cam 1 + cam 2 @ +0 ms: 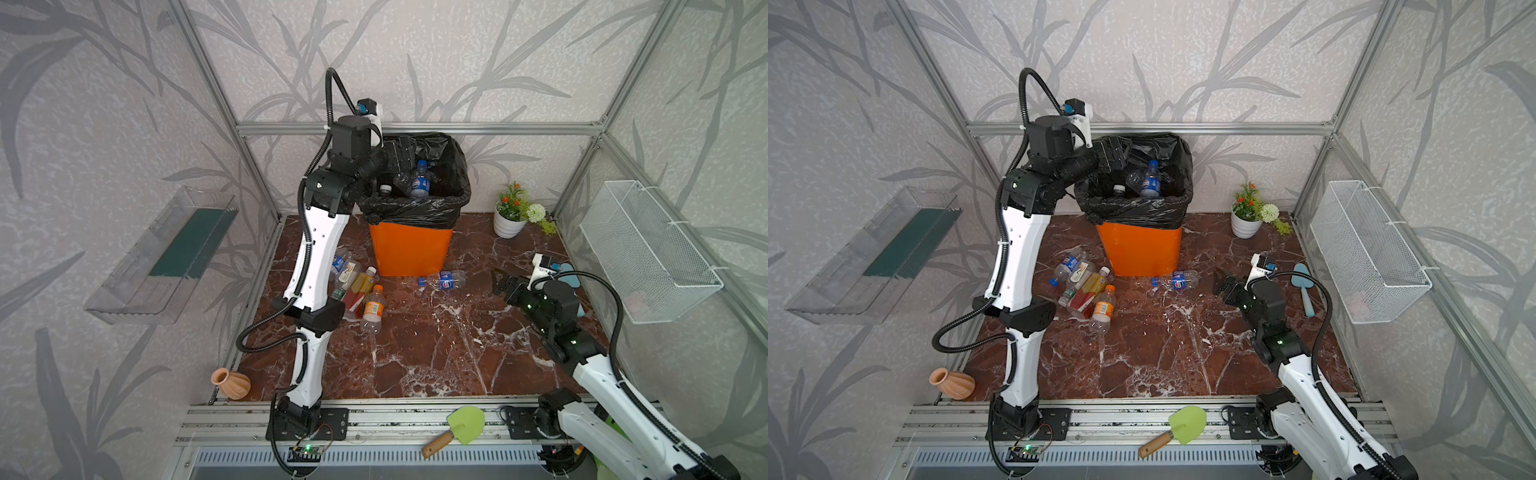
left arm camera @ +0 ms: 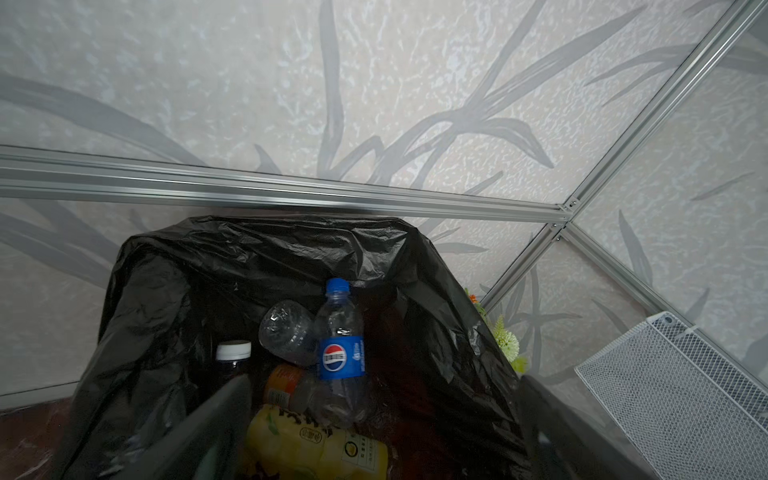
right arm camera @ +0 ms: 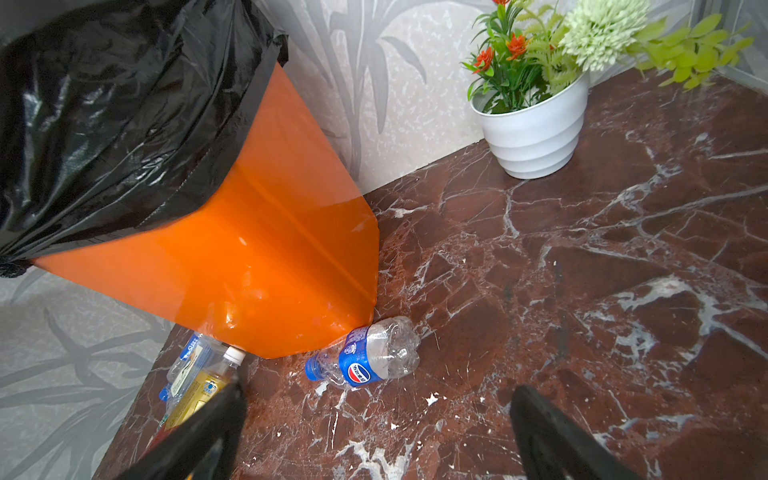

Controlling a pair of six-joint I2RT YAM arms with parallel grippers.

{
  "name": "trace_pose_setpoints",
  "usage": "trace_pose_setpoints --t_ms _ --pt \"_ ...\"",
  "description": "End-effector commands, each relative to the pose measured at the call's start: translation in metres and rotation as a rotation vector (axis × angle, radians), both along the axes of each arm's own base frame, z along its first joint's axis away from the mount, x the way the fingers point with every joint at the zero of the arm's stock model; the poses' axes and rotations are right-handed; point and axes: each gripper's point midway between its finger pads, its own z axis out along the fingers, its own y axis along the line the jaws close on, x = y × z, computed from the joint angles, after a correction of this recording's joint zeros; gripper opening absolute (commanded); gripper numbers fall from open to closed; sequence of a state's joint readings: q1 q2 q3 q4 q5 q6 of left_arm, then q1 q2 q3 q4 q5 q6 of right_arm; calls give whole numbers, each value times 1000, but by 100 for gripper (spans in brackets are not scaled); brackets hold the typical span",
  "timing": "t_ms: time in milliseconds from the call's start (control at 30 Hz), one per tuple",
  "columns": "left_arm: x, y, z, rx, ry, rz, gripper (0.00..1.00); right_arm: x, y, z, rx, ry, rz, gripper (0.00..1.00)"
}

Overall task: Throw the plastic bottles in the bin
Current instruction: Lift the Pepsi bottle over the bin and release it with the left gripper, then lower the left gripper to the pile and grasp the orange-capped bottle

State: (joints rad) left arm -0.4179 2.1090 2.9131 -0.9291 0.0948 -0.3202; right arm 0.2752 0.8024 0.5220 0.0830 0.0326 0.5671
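The left pincer [image 1: 400, 157] hangs over the near-left rim of the bin [image 1: 409, 249], jaws spread wide with nothing between them. This looks like the end of a drop. Straight below and ahead of it, a blue-label bottle [image 2: 340, 357] stands tilted on a heap of others inside the black liner.

The right pincer [image 1: 502, 284] sits low over the desk [image 1: 436, 353], also wide open and empty. It points at a crushed bottle [image 3: 365, 359] lying on its side just ahead, touching or nearly touching the bin's foot. That one seems the natural next pick. The jaws would need to straddle its soft, dented body and close gently (thin plastic may squirm out).

A cluster of bottles [image 1: 359, 291] lies well below the left pincer, beside that arm's lower links.

The arm covers part of the cluster, so no count is sure. In the right wrist view, the bin's corner and a finger cut it off. The bin's depth and its lower layers are hidden. In both top views, the left pincer is hard to separate from the liner.
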Motion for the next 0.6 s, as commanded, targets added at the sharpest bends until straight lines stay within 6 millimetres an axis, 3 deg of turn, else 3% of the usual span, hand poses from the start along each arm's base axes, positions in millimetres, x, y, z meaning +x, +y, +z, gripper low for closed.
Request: trace_pose_setpoints --t_ms 0,100,200,333,567 --pt "-50 14 33 48 -70 -2 99 0 0 -5 -7 19 3 99" --pt "-75 13 26 26 -168 -15 99 3 2 -14 14 42 4 99" --pt "-101 34 2 -42 -242 43 99 7 9 -21 32 59 31 99" --pt "-122 71 -78 47 -89 171 99 16 23 -37 42 129 90 99" --pt "-159 104 -233 209 302 259 96 32 40 -54 148 195 110 99"
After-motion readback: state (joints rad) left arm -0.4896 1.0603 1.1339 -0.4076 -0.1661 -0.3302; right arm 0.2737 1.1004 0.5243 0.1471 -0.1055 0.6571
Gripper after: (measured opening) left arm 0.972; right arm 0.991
